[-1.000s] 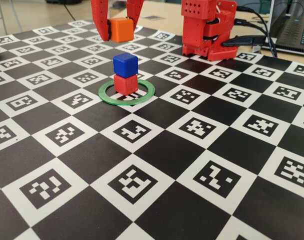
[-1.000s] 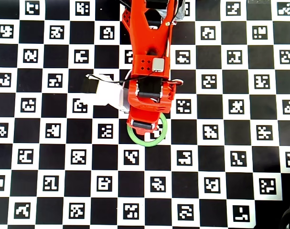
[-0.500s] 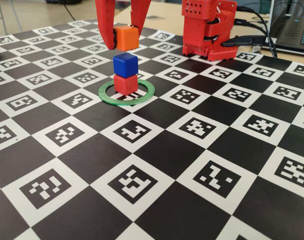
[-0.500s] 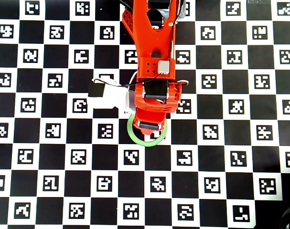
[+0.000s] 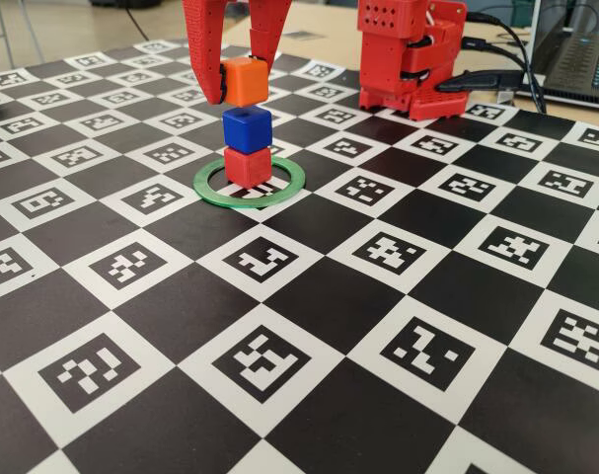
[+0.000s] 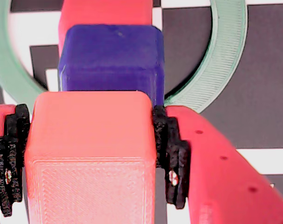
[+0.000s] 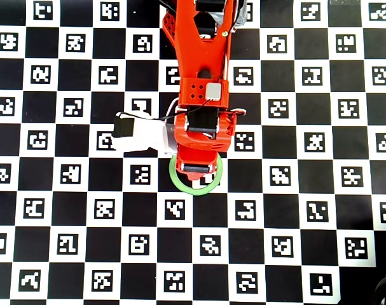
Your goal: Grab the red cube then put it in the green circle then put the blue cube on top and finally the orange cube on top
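We've got the gripper (image 5: 242, 81) clamped on the orange cube (image 5: 245, 81), sitting square right above the blue cube (image 5: 247, 128). Blue's stacked upright on the red cube (image 5: 247, 164) inside the green circle (image 5: 250, 185).

The gripper (image 5: 242, 84) carries the orange cube (image 5: 244, 81) lower in the fixed view, from upper-frame height to just above the blue cube (image 5: 247, 127), nearly touching.

A flat black-and-white checkerboard mat (image 5: 309, 296) printed with square markers carries a thin green plastic ring (image 5: 284, 186), with a small matte red cube (image 5: 247, 165) standing inside it.
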Motion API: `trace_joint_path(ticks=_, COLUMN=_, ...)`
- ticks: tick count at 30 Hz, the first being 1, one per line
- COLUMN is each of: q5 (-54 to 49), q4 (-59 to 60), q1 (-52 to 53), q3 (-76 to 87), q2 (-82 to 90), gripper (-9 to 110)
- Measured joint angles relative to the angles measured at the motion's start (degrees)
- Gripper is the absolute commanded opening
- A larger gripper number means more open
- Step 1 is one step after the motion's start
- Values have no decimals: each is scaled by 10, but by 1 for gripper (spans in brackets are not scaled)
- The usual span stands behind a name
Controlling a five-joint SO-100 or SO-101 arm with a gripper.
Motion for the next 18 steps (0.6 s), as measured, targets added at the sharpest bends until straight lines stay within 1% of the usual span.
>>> trace_joint_path(ticks=18, q5=0, q4=-13, q1=0, q3=23, q2=0, gripper=4)
